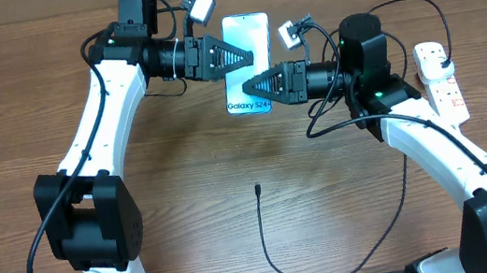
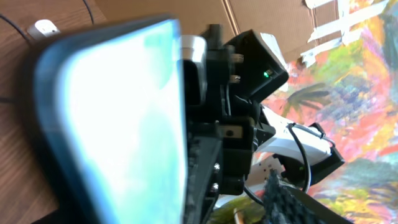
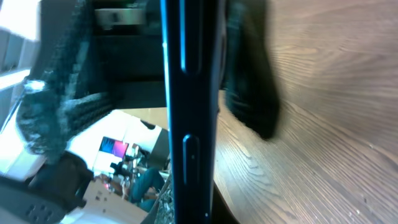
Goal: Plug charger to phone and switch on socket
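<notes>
Pinching one phone: right tool

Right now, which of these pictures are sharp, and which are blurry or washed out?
Overhead: evenly lit and sharp, the phone legible. Left wrist: its lit screen fills the left half, washed out and blurred. Right wrist: its dark edge is soft; the wooden table looks sharper.
</notes>
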